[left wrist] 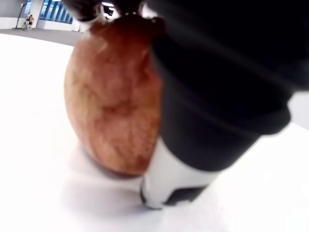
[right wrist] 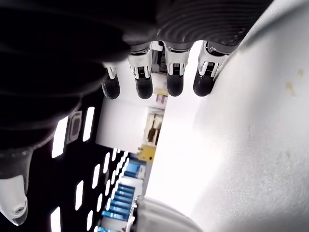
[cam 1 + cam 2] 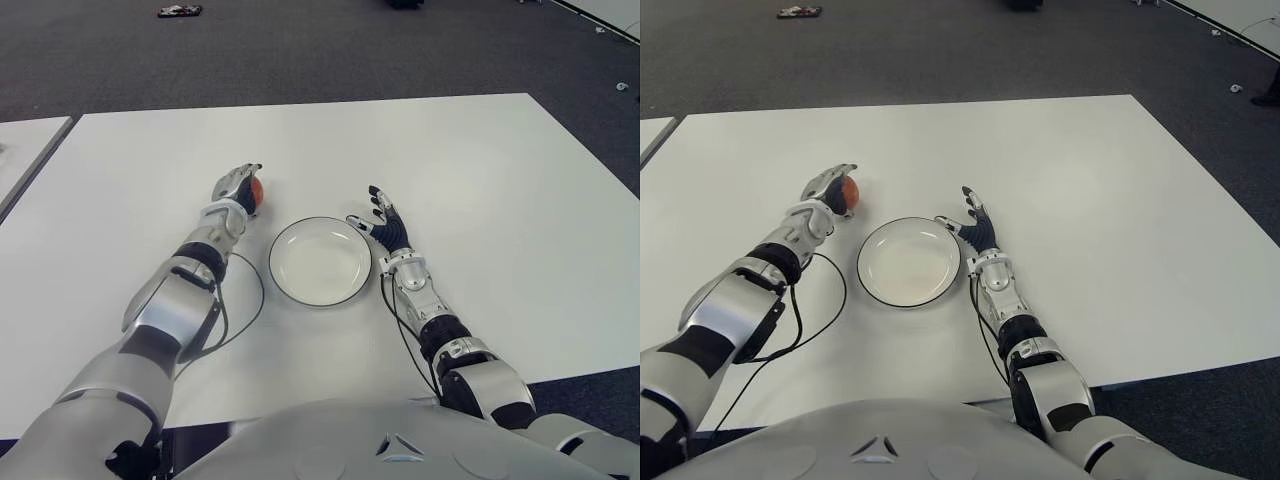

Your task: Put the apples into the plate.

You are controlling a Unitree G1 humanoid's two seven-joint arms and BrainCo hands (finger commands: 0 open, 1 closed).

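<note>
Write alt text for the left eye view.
The left robot hand is open beside a red apple on the white table, just left of an empty white plate. The right robot hand shows open at the plate's right edge.

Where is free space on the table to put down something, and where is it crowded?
Bare table lies beyond and to the right of the right hand. The empty plate is free. Crowded: plate's left, where the left hand is open beside the apple.
</note>
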